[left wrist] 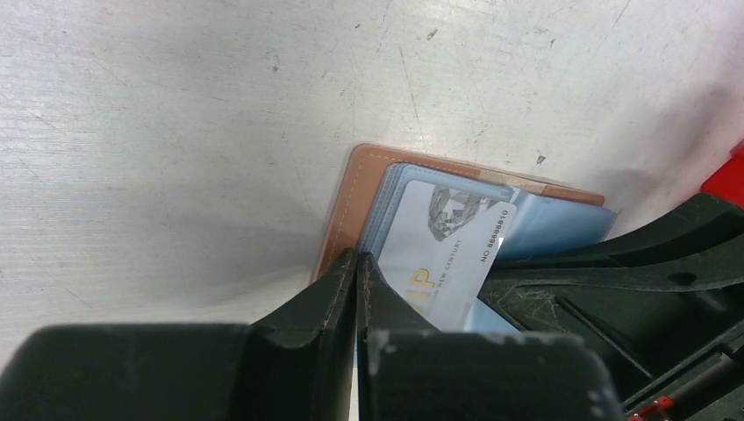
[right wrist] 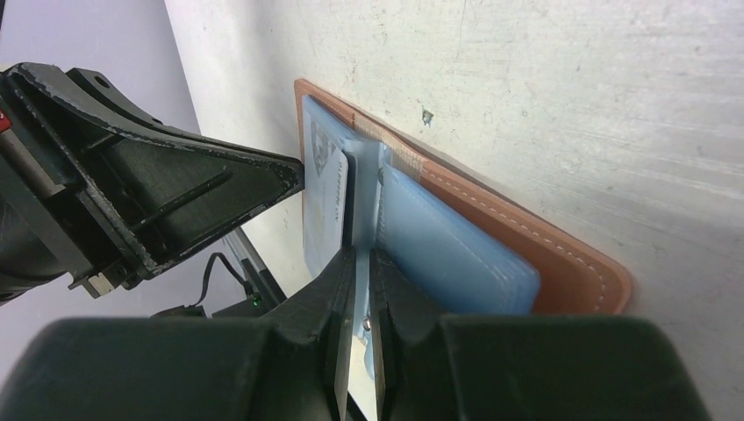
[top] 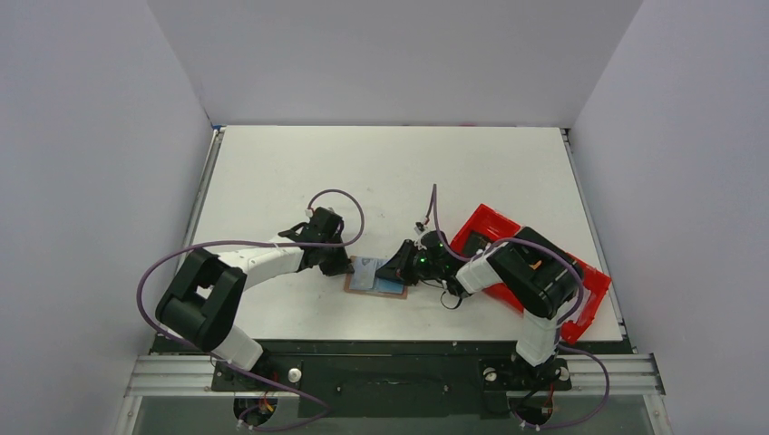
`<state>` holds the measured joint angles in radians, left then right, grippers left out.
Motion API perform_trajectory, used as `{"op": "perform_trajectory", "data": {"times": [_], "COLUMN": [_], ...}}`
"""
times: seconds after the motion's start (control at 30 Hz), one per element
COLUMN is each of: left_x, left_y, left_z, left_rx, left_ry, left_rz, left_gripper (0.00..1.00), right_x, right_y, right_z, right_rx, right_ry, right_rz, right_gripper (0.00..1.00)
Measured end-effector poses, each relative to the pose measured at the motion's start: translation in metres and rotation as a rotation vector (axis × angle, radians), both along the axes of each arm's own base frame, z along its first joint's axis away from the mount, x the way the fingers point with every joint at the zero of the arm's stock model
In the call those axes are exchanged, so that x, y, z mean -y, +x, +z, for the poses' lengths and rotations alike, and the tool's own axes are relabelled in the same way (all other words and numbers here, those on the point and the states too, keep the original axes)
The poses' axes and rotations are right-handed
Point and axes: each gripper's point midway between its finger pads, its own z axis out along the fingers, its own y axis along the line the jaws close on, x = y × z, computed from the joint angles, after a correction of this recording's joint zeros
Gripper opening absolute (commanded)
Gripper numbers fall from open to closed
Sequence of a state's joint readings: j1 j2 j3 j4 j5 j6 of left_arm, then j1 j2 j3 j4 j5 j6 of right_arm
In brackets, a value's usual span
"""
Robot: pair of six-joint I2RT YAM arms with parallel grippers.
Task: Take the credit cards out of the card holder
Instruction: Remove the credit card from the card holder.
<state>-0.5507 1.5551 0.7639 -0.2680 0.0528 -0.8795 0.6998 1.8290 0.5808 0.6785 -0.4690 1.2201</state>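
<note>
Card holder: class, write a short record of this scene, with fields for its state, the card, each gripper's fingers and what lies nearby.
card holder: open on the table, brown outside, blue panels showing
card: white, printed, askew over the blue panels
left gripper: fingers shut, tips at the holder's edge
right gripper: fingers almost together, empty, tips at the card's edge
nearby: red tray, right of the holder

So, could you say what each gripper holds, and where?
Right gripper seems to hold nothing, its tips over the brown leather card holder's light blue inner leaf; left gripper holds nothing.
</note>
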Motion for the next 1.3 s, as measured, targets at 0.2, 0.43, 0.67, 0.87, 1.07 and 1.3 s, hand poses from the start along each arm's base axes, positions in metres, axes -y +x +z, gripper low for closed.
{"op": "perform_trajectory", "data": {"times": [0.2, 0.43, 0.67, 0.87, 1.07, 1.3], "left_x": [0.001, 0.002, 0.002, 0.002, 0.002, 0.003], "left_y": [-0.001, -0.001, 0.000, 0.001, 0.000, 0.000], "left_z": [-0.001, -0.001, -0.003, -0.003, -0.003, -0.003], "left_rx": [-0.001, -0.001, 0.002, 0.004, 0.004, 0.010], "left_ry": [0.001, 0.001, 0.010, 0.012, 0.013, 0.019], "left_rz": [-0.004, -0.005, -0.004, -0.005, -0.005, -0.007], "left_gripper": [0.00, 0.00, 0.00, 0.00, 0.00, 0.00], "right_x": [0.003, 0.004, 0.006, 0.001, -0.003, -0.003], "right_y": [0.003, 0.008, 0.008, 0.004, 0.003, 0.003], "right_z": [0.003, 0.010, 0.007, 0.007, 0.007, 0.003], "right_rx": [0.013, 0.040, 0.040, 0.046, 0.048, 0.044], "right_ry": [-0.016, -0.018, -0.038, -0.040, -0.041, -0.058], "right_rz": [-0.022, -0.039, -0.045, -0.022, -0.012, -0.007], "right_gripper": [0.07, 0.09, 0.15, 0.17, 0.16, 0.16]}}
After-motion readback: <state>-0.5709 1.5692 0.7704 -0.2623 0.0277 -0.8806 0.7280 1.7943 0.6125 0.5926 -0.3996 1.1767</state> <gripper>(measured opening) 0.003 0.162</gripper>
